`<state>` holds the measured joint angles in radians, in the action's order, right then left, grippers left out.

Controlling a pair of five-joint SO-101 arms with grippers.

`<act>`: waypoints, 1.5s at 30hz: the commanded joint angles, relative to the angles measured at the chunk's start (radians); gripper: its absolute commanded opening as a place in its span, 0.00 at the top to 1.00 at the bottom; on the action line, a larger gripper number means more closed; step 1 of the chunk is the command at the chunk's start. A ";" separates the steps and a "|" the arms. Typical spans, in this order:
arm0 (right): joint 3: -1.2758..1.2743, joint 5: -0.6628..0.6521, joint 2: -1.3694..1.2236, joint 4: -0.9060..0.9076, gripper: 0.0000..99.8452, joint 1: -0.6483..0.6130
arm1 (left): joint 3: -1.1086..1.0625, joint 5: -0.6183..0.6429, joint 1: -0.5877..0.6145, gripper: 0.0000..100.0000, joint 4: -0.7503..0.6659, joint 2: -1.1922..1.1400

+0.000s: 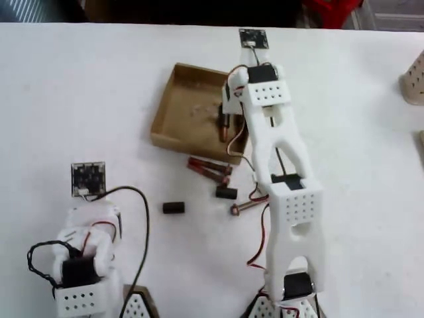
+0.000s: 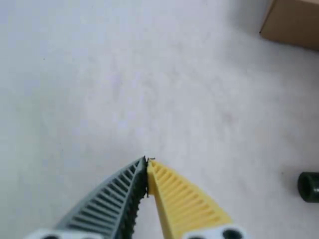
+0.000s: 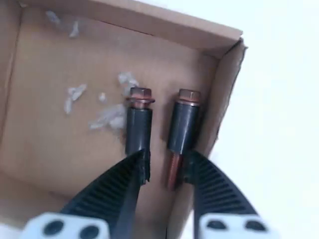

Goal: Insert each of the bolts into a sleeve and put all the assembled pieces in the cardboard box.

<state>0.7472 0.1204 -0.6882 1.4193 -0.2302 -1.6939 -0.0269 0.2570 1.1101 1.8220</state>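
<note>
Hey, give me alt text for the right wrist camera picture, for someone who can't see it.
Two sleeved bolts lie side by side in the cardboard box, beside one wall. The right gripper hangs above them, jaws open around the bare shank of the bolt nearer that wall.

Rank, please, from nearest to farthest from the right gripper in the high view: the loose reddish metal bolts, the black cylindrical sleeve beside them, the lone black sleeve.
1. Loose reddish metal bolts, outside the cardboard box.
2. Black cylindrical sleeve, beside them.
3. Lone black sleeve, toward the left arm.
</note>
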 commanded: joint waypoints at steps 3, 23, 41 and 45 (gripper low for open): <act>0.035 -0.015 0.150 0.157 0.98 -0.031 | 0.000 -0.011 0.010 0.98 0.011 0.005; -0.620 -0.190 0.621 0.179 0.98 -0.305 | 0.000 -0.012 0.027 0.97 0.011 0.005; -1.063 -0.209 0.780 -0.165 0.86 -0.616 | 0.000 -0.362 0.352 0.97 -0.012 0.007; -1.122 -0.433 0.780 -0.237 0.86 -0.653 | 0.000 -0.439 0.352 0.97 -0.011 0.005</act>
<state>-0.3636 -0.1619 0.0529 1.2275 -0.8531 -1.6939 -0.4089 0.5961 1.1086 1.8220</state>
